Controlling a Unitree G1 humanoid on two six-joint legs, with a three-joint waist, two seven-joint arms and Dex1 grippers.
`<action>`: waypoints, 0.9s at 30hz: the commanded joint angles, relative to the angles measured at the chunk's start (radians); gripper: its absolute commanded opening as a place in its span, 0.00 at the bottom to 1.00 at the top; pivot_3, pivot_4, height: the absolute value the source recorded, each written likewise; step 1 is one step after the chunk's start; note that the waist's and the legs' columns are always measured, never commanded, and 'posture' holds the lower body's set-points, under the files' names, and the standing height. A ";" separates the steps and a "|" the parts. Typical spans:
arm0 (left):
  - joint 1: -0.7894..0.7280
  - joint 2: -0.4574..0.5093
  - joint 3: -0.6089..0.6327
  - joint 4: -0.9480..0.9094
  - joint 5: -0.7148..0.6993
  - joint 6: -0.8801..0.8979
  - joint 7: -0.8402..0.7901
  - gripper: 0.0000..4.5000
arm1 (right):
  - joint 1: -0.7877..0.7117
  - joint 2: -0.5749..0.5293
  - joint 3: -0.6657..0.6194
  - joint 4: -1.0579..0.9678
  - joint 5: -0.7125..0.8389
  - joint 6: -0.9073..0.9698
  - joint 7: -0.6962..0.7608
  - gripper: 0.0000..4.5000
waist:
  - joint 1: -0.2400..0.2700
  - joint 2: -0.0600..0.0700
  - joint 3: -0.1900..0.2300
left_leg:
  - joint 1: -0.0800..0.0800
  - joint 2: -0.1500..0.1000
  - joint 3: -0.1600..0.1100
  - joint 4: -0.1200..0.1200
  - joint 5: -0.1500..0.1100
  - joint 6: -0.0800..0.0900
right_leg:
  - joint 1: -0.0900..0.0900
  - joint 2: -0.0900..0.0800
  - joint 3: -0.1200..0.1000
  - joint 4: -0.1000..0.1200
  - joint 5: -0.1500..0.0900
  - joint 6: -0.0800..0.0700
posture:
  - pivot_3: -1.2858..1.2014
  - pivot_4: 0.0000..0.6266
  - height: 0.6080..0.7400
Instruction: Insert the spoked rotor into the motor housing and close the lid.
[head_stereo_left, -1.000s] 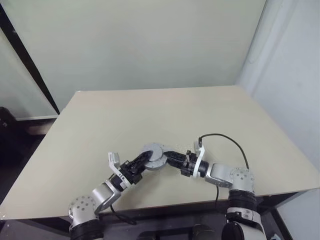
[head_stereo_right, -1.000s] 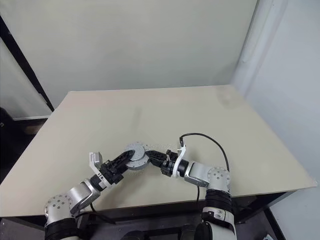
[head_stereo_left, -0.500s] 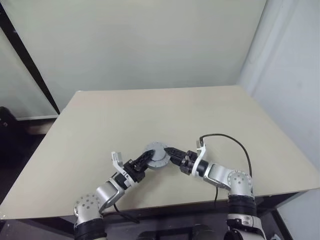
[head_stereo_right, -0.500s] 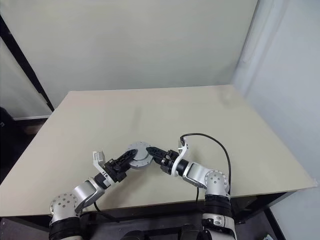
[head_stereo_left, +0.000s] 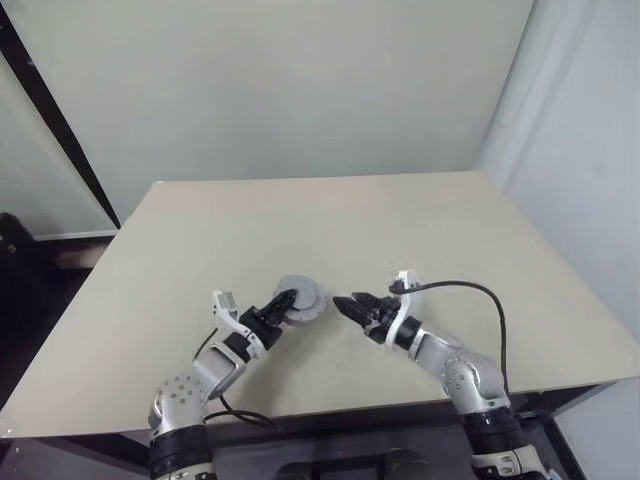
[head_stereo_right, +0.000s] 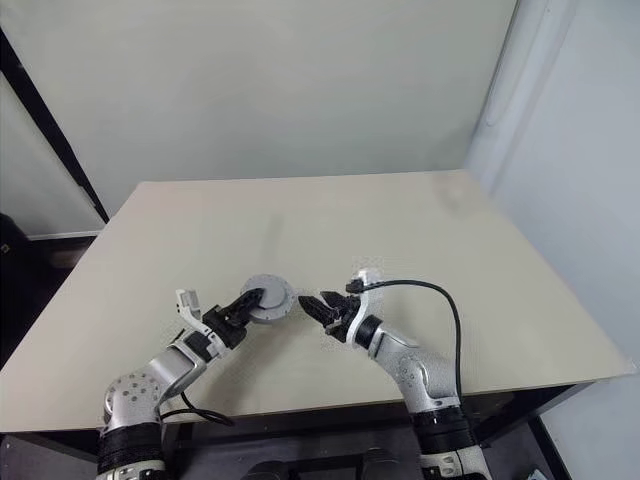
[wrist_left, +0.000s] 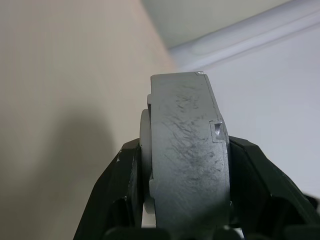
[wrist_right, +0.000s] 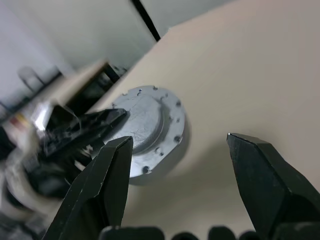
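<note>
A thick round grey disc (head_stereo_left: 301, 297) hangs tilted just over the table, clamped by its flat sides in my left gripper (head_stereo_left: 285, 304). It looks like the motor housing (wrist_right: 145, 125) with its lid on: a grey face with a raised centre and small holes round the rim. The left wrist view has its scratched grey edge (wrist_left: 187, 165) between my black fingers (wrist_left: 125, 170). The spoked rotor is hidden. My right gripper (head_stereo_left: 345, 303) stands open a short way to the disc's right, with its tips toward it and nothing held.
The beige table (head_stereo_left: 350, 220) spreads wide beyond both arms to a pale wall. A black cable (head_stereo_left: 470, 290) loops over my right forearm. The table's front edge (head_stereo_left: 330, 405) runs just below both arms.
My right gripper has drawn back to the right off the disc, rolled over and opened wider. My left gripper still holds the disc and has carried it a little forward.
</note>
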 joint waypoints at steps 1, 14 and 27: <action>-0.038 0.034 -0.028 -0.059 0.083 -0.094 -0.030 0.44 | -0.006 -0.071 0.112 -0.045 -0.154 -0.197 0.091 0.73 | 0.000 0.000 0.000 | 0.000 0.000 0.000 0.000 0.000 0.000 | 0.000 0.000 0.000 0.000 0.000 0.000 | 0.52 0.00 1.00; -0.120 0.124 0.000 0.125 0.309 -0.373 -0.053 0.44 | 0.003 -0.151 0.214 0.010 -0.346 -0.405 0.153 0.73 | 0.025 -0.003 -0.001 | 0.001 0.000 0.000 0.002 0.000 0.000 | 0.002 0.000 0.000 0.000 0.000 -0.001 | 0.52 0.00 1.00; -0.114 0.113 0.028 0.238 0.379 -0.459 -0.040 0.44 | 0.013 -0.142 0.201 0.014 -0.371 -0.389 0.148 0.73 | 0.045 -0.007 -0.001 | 0.001 0.000 0.000 0.004 0.000 0.000 | 0.003 0.000 0.000 0.001 0.002 -0.002 | 0.52 0.00 1.00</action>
